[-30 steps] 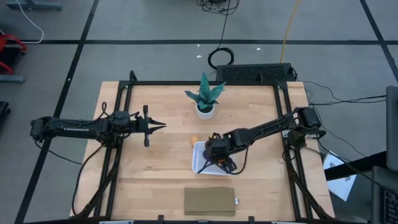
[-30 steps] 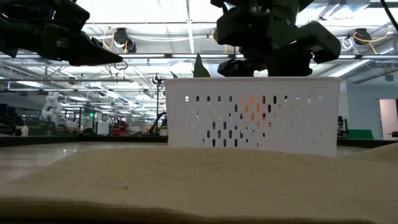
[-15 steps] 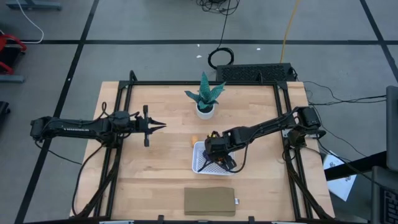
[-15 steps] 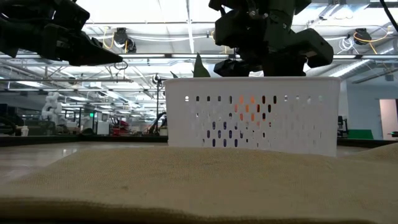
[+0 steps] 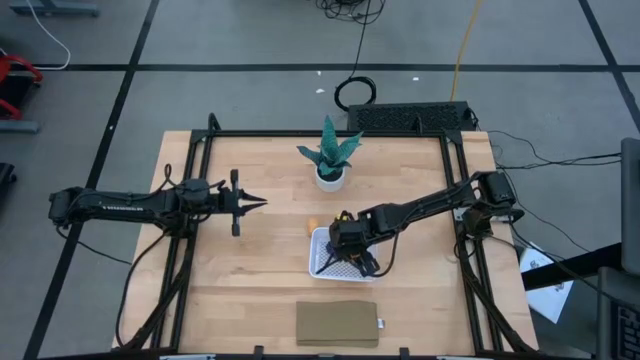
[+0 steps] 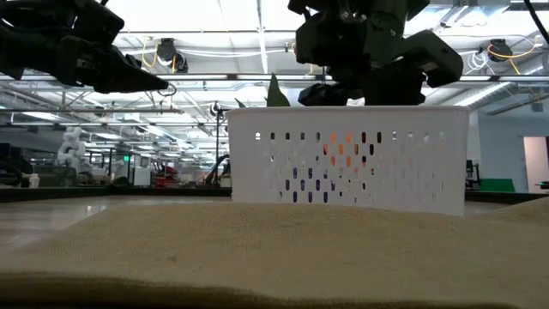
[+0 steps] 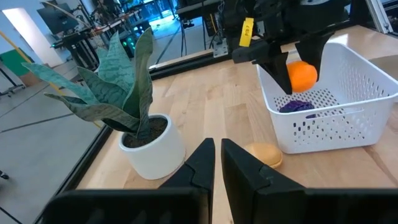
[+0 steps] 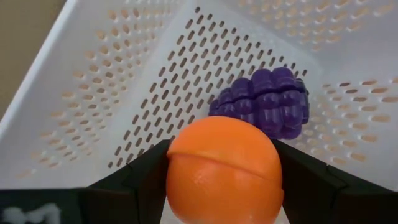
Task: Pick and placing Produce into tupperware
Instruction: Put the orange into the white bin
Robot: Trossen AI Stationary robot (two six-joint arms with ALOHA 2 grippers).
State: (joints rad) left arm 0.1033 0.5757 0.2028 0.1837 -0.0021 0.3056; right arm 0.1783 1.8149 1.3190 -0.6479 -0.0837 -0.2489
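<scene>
The white tupperware (image 5: 322,266) stands on the table's middle, near side, and shows as a perforated wall in the low view (image 6: 347,159). My right gripper (image 5: 350,254) hangs over it, shut on the orange ball (image 8: 224,168). The dark purple lump (image 8: 267,102) lies on the container's dotted bottom under the ball. The tan-orange piece (image 7: 264,154) rests on the table just outside the container's far left corner (image 5: 313,224). My left gripper (image 5: 262,202) hovers shut over the table's left half, apart from everything. My right gripper pinches the orange ball (image 7: 303,74) between its two fingers (image 8: 140,183), one on each opposite side of it. The fingers come from above, pointing down into the container. The ball is lifted clear, above the purple lump (image 7: 298,106), below the rim.
A green spiky plant in a white pot (image 5: 330,160) stands at the table's far middle, close to the tan-orange piece. A flat tan-brown pad (image 5: 337,323) lies at the near edge, in front of the container. Bare wood stretches between the two arms.
</scene>
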